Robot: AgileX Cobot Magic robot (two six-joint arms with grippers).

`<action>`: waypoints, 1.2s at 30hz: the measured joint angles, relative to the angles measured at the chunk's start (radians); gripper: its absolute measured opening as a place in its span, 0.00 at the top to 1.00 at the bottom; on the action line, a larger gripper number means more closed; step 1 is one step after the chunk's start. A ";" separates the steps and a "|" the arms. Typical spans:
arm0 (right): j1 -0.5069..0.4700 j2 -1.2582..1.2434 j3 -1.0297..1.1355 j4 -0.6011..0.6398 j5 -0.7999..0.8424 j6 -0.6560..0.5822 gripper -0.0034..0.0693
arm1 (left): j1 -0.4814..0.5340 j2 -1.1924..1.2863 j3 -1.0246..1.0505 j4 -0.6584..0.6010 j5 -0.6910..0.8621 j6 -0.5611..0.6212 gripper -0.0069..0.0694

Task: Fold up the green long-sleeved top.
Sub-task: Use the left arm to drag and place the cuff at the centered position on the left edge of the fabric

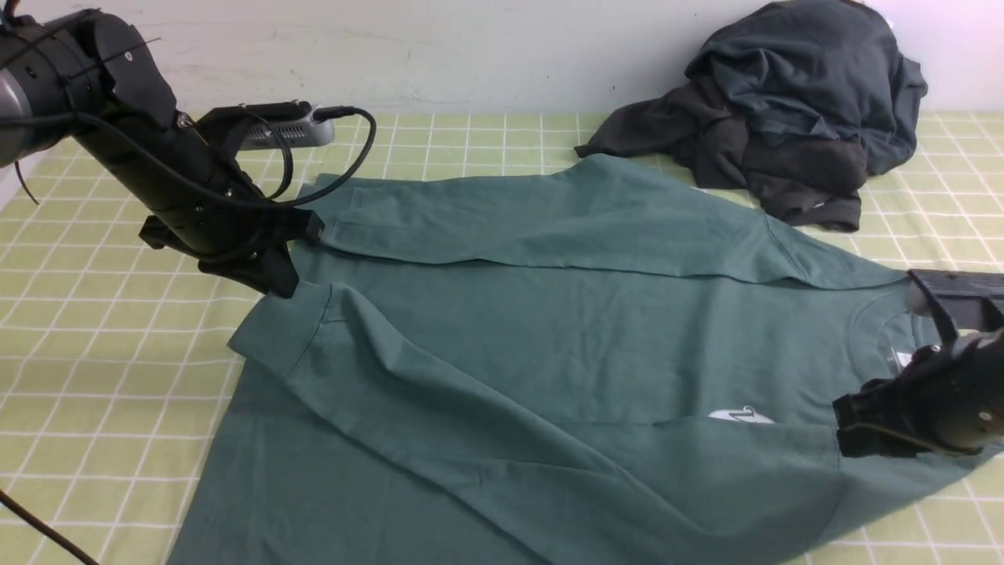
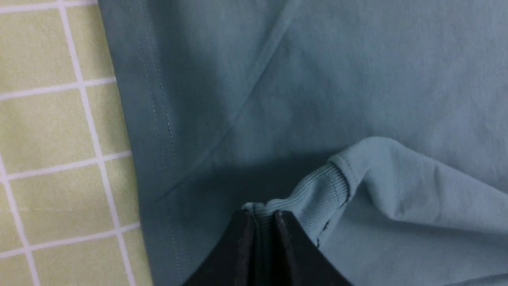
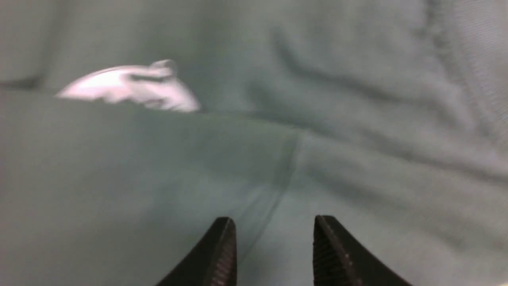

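The green long-sleeved top (image 1: 549,345) lies spread on the checked cloth, collar toward the right, with both sleeves laid across its body. Its small white print (image 1: 741,416) (image 3: 131,85) shows near the right gripper. My left gripper (image 1: 278,278) (image 2: 264,216) is at the top's left end, shut on a ribbed sleeve cuff (image 2: 313,194) and holding it just above the fabric. My right gripper (image 1: 843,428) (image 3: 274,222) hovers over the folded shoulder area by the collar. It is open, with only flat fabric showing beneath the gap between its fingertips.
A heap of dark charcoal-grey clothes (image 1: 792,110) lies at the back right, touching the top's far edge. The yellow-green checked cloth (image 1: 102,345) covers the table. A pale wall runs along the back. A black cable (image 1: 39,530) crosses the near left corner.
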 joint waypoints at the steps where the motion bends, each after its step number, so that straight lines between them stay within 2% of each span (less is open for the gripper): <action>1: 0.012 0.038 -0.024 -0.037 -0.014 0.039 0.59 | 0.000 0.000 0.000 0.000 0.000 0.010 0.87; 9: 0.112 0.168 -0.100 -0.103 -0.082 0.130 0.61 | 0.000 0.000 0.000 0.000 0.000 0.028 0.87; 12: 0.126 0.179 -0.108 -0.143 -0.085 0.144 0.68 | 0.000 0.000 0.000 0.000 0.000 0.029 0.87; 16: 0.128 0.175 -0.108 -0.214 -0.077 0.154 0.87 | 0.000 0.000 0.000 0.000 0.000 0.030 0.87; 18: 0.128 0.158 -0.107 -0.255 -0.053 0.155 0.93 | 0.000 0.000 0.000 0.000 0.000 0.030 0.87; 21: 0.128 0.114 -0.106 -0.317 -0.017 0.168 0.96 | 0.000 0.000 0.000 -0.003 0.000 0.030 0.87; 26: 0.129 0.008 -0.106 -0.405 0.013 0.230 0.97 | 0.000 0.000 0.000 -0.014 -0.001 0.030 0.87; 31: 0.129 0.012 -0.106 -0.396 0.037 0.311 0.95 | 0.000 0.000 0.000 -0.018 -0.004 0.030 0.87; 35: 0.129 0.073 -0.106 -0.382 0.031 0.336 0.85 | 0.000 0.000 0.000 -0.018 -0.004 0.030 0.87; 36: 0.129 0.097 -0.106 -0.382 0.026 0.343 0.80 | 0.000 0.000 0.000 -0.018 -0.004 0.030 0.87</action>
